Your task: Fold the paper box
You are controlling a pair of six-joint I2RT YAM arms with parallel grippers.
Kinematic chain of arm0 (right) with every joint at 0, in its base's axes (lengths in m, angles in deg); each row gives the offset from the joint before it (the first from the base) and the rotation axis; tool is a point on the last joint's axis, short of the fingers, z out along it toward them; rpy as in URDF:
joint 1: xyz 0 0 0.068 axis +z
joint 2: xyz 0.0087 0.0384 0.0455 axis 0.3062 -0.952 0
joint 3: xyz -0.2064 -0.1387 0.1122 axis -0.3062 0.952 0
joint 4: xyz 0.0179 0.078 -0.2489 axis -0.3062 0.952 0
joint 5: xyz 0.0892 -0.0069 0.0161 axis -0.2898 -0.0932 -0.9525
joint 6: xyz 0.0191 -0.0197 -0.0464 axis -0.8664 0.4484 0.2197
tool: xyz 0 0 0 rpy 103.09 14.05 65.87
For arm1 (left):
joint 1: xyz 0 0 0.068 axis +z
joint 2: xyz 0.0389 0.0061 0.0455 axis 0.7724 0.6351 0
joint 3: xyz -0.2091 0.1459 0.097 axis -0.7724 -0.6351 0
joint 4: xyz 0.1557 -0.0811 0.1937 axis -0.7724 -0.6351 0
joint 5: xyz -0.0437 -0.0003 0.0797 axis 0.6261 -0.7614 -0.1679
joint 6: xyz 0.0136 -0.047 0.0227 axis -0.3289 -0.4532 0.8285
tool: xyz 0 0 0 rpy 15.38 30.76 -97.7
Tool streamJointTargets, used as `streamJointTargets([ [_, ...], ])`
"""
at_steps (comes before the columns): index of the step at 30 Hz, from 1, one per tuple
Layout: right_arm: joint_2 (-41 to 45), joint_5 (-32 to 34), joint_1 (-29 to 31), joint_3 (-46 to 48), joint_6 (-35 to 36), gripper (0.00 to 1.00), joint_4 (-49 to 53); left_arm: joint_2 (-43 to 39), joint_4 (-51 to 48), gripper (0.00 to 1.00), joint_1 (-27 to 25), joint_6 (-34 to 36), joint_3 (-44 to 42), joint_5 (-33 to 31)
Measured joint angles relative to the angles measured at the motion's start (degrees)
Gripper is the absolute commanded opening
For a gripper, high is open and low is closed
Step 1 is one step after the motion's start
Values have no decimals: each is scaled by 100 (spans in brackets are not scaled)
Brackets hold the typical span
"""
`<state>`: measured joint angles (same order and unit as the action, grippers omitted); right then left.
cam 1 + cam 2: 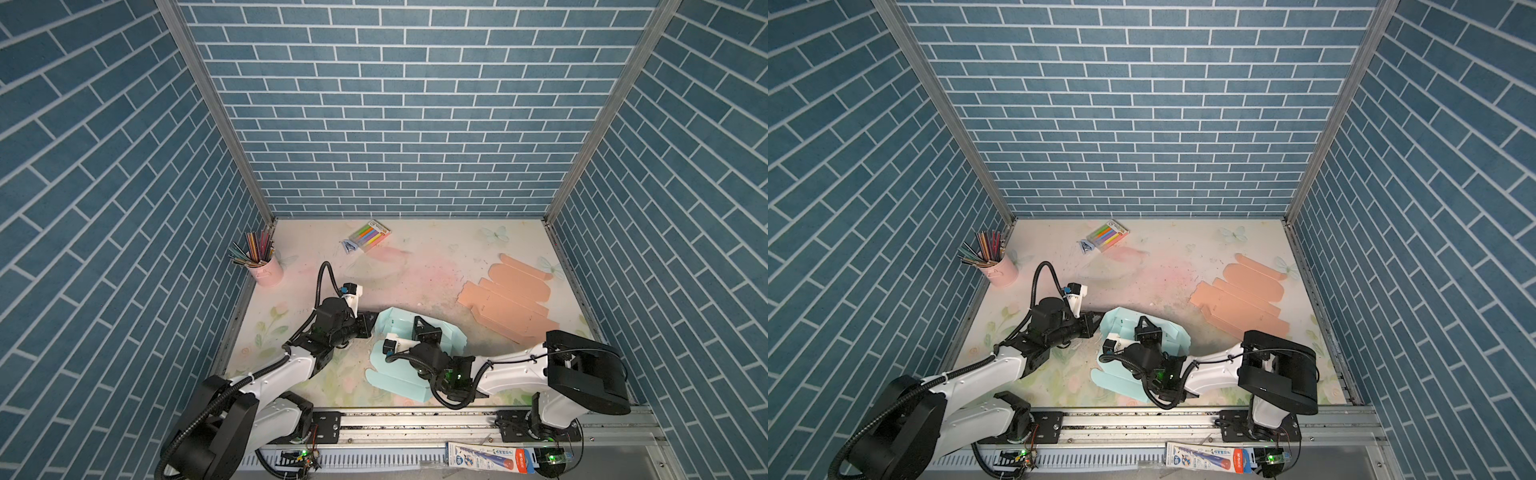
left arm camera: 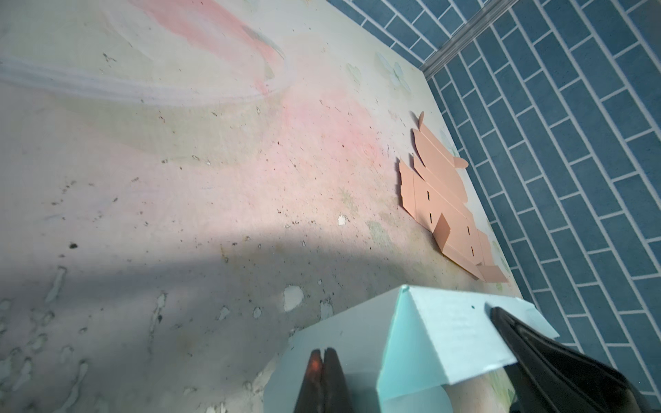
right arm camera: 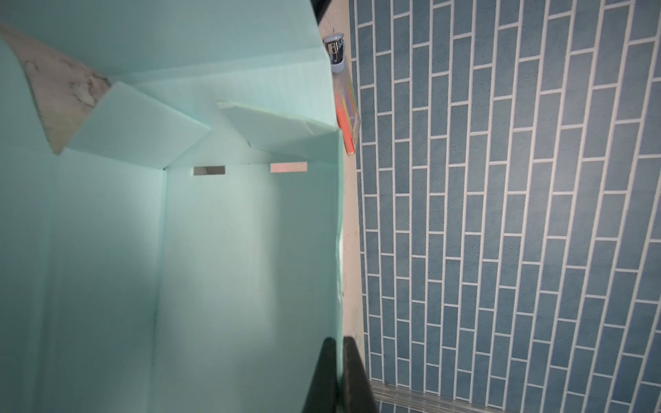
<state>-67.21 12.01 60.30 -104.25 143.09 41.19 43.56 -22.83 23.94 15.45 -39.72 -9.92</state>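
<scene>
L gripper (image 1: 372, 322) (image 1: 1097, 319) (image 2: 324, 354): my jaws here are pressed tight together, no gap. Tips sit against the outside of the box's L end. Can't tell if any paper is nipped btwn them.
R gripper (image 1: 419, 321) (image 1: 1144, 321) (image 3: 338, 357): my jaws are clamped on the box's thin upright side wall, one finger inside and one outside. I reach in from above the box floor.
Box: mint-green die-cut paper box (image 1: 392, 322) (image 1: 1121, 320) (image 2: 447, 332) (image 3: 214, 250), part-folded, at table ctr-front btwn my two arms. Far-side walls stand up; near flaps lie flat toward the front rail.
Box inside (R wrist view): corner tabs folded inward at the end wall, two small slots along its base crease.
Table: worn pastel floral tabletop (image 1: 415, 270) (image 1: 1154, 270) (image 2: 179, 178), box resting on it.
Blank: single flat salmon-pink card box blank (image 1: 507, 299) (image 1: 1241, 297) (image 2: 440, 200), R side of table near the R wall, well apart from the box.
Markers: clear pack of bright coloured markers (image 1: 370, 235) (image 1: 1106, 235) (image 3: 347, 107), far edge by the back wall. A small pale-blue stapler-like item (image 1: 348, 246) (image 3: 334, 53) lies just beside it.
Cup: pink metal cup (image 1: 266, 270) (image 1: 1000, 272) full of coloured pencils, upright, far-L corner.
Walls: blue brick-pattern panels (image 1: 415, 124) on three sides.
</scene>
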Motion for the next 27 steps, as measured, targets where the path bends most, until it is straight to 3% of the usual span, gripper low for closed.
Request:
streamJointTargets([
  [13,-2,79,76,140,507,1,-621,-142,-79,5,-675,136,-186,-501],
  [27,-129,149,208,229,610,4,-890,-24,264,30,-769,518,-634,-837],
])
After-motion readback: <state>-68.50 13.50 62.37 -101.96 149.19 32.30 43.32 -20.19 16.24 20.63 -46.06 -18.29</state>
